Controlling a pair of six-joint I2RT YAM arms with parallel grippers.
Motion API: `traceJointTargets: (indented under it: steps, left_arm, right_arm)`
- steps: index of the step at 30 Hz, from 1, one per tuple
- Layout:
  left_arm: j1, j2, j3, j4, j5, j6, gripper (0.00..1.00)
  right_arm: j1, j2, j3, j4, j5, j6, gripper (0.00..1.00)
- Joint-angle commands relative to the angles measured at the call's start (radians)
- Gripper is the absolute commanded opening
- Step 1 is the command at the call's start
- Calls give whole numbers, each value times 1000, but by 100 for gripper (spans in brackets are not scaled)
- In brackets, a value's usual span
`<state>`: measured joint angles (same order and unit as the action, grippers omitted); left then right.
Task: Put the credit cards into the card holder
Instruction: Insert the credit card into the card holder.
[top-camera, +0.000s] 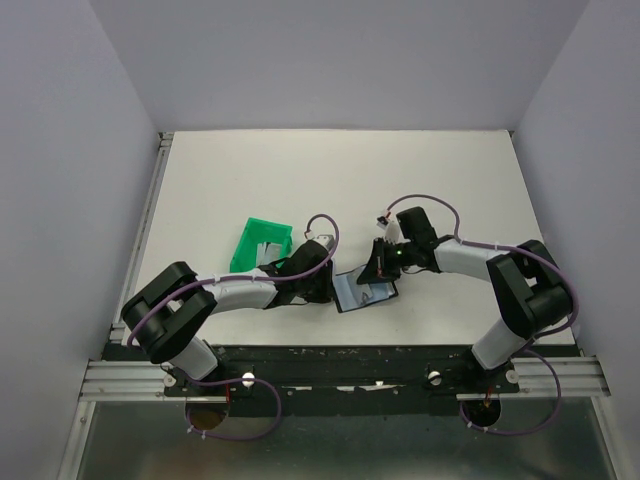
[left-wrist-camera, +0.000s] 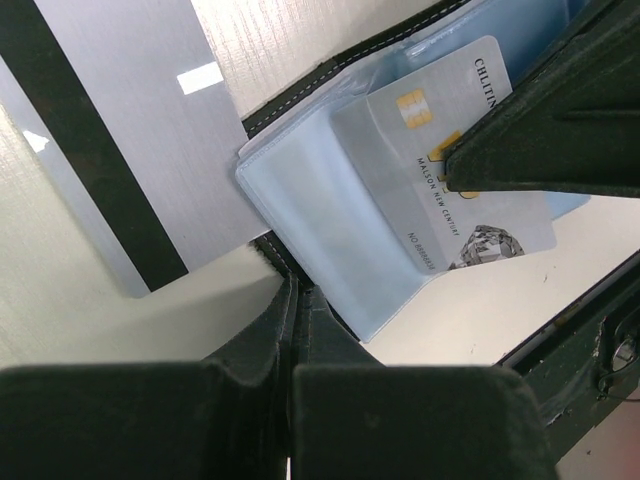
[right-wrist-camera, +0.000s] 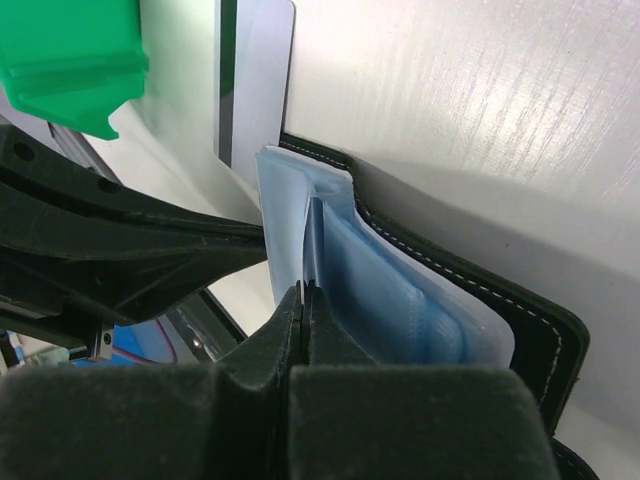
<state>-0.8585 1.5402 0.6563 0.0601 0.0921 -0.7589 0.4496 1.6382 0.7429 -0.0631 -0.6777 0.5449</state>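
Reading "CHLITIN…" and "MAISON NEW CENTURY", the card (left-wrist-camera: 425, 200) is pinched by the right gripper (right-wrist-camera: 303, 295); the left gripper (left-wrist-camera: 292, 297) clamps the holder (left-wrist-camera: 300, 220) edge, both arms angled inward.

You had your left arm (top-camera: 230, 295) and right arm (top-camera: 470, 258) folded low and reaching inward, so the two claws met almost tip to tip between the bases. Your left claw (top-camera: 326, 290) pointed right, its fingers (left-wrist-camera: 240, 400) pressed together and pinching the black edge of the card holder (left-wrist-camera: 300, 215). Your right claw (top-camera: 378, 272) pointed left and downward, its fingers (right-wrist-camera: 250, 400) closed tight too. They had caught something thin.
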Motion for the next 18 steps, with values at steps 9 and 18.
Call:
traceJointTargets:
  steps: [9,18]
  left_arm:
    - [4,35,-7,-37,-2,20,0]
    - [4,37,-7,-36,0,20,0]
  right_arm:
    - [11,26,-11,88,-86,73,1]
    - [11,37,-28,109,-92,96,1]
